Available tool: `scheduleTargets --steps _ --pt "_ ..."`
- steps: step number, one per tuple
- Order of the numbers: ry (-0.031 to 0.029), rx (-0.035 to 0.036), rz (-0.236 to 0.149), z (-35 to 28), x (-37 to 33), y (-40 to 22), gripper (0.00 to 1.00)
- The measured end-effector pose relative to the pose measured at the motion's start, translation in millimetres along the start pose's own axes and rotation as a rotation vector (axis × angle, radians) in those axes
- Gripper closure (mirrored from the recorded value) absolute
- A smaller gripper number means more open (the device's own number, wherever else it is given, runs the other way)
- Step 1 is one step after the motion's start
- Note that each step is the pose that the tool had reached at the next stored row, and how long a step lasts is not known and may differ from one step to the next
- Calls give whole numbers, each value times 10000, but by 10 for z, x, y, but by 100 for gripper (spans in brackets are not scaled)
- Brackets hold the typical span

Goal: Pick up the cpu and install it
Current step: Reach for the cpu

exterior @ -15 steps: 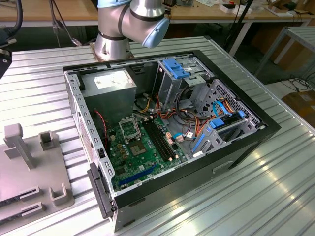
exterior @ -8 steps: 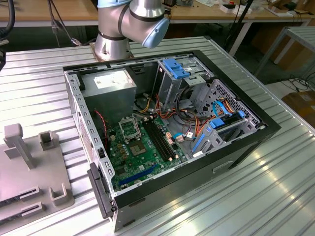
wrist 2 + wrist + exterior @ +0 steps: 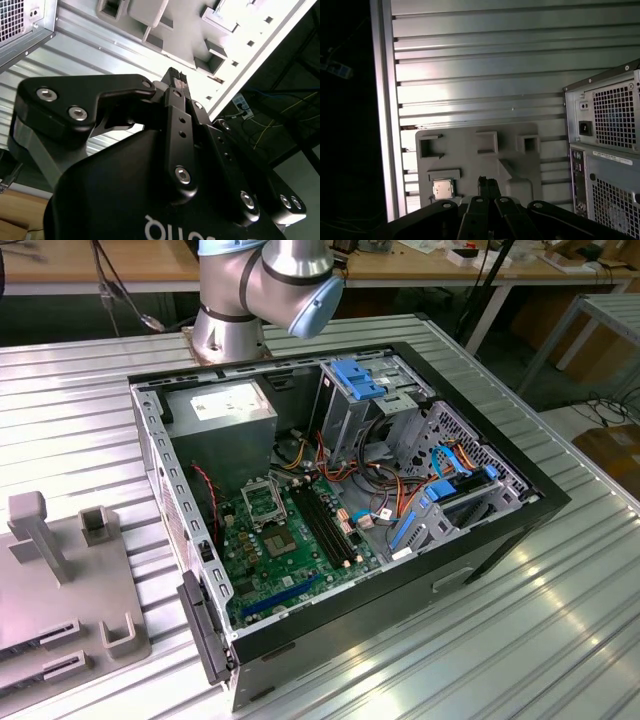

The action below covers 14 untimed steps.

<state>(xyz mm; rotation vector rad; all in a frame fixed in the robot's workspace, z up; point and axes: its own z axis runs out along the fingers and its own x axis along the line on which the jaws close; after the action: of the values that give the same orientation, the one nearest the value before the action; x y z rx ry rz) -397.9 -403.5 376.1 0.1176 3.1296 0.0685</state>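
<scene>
Risked knocking small silver-topped square cpu (image 3: 443, 189) askew on grey moulded holder plate (image 3: 470, 165), black gripper (image 3: 489, 183) pressed together and off-centre.

- The table (image 3: 560, 620) is silver metal, ribbed with long grooves across its top.
- An open black computer case (image 3: 330, 625) lies on its side near the table's middle, its insides facing up.
- A flat grey fixture (image 3: 40, 610) with raised blocks and pockets lies at the exterior view's left, just beside the case.
- The arm's base (image 3: 228, 335) stands on the table behind the case.
</scene>
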Motion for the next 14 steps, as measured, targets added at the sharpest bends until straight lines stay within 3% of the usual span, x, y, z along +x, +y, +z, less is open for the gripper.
scheduleTargets --steps 9,14 --pt "51 6 3 34 136 -107 89" --pt "52 5 2 62 398 -155 89"
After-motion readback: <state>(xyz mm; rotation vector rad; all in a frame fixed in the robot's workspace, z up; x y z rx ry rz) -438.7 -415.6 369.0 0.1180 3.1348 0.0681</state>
